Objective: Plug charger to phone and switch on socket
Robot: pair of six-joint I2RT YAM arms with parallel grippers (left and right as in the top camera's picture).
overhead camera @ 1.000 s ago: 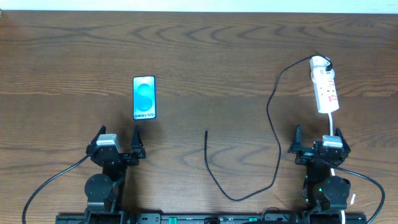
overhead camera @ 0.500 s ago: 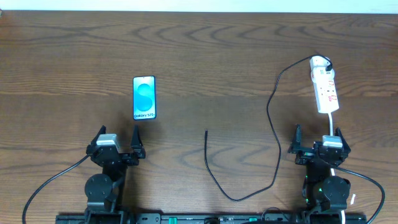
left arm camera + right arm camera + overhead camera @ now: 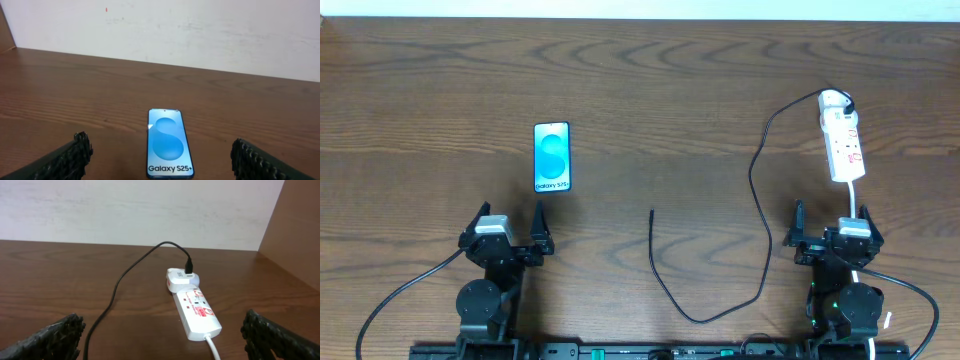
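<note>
Both your tools are released. The left gripper stands with its jaws wide apart and holds nothing, and the right gripper is the same; both wait close to the near edge of the table.

The phone lies flat with the screen up on the left half of the table, just beyond the left gripper. The socket lies on the right half, just beyond the right gripper. The charger starts at a white adapter on the far end of the socket, curves toward the middle, loops close to the near edge and ends with its free tip at the middle of the table, well apart from the phone.

I judge the charger to be light and soft: it will bend and drag behind you. Take it on the short stiff part right behind the tip, so that the end looks out of the jaws. The phone looks smooth and light, so it will probably slide on the wood when you push the plug in; hold it by its two long edges with the other gripper. The port I cannot see. The red switches on the socket are small, so press with one jaw tip only.
</note>
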